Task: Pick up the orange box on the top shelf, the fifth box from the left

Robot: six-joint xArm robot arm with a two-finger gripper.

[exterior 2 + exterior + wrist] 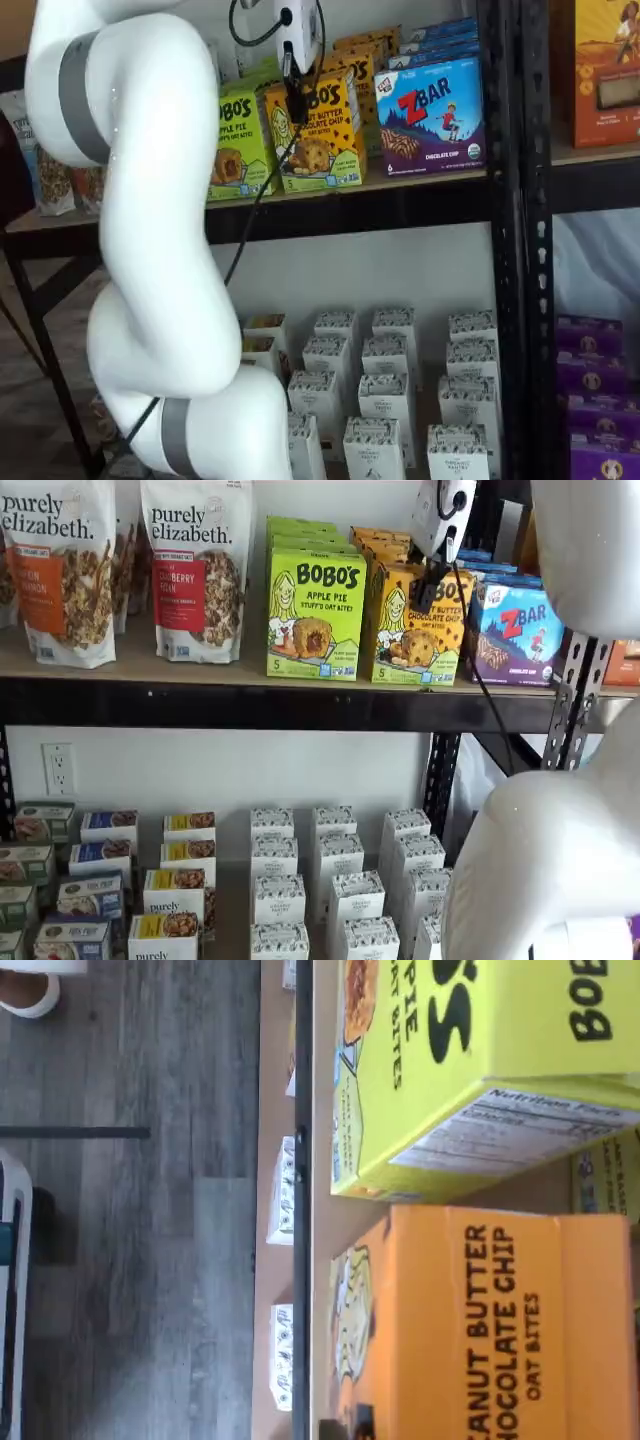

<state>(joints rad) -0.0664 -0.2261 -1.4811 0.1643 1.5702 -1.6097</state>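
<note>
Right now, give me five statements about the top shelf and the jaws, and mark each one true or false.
1. The orange box stands between the lime-green Apple Pie box and the blue ZBar box. True.
2. The orange box lies flat on its face. False: it stands upright on the top shelf.
3. The gripper hangs in front of the orange box. True.
4. The granola bags sit on the floor. False: they stand on the top shelf.
5. The jaws plainly gape wide. False: the fingers show dark against the box, so their state cannot be told.
</note>
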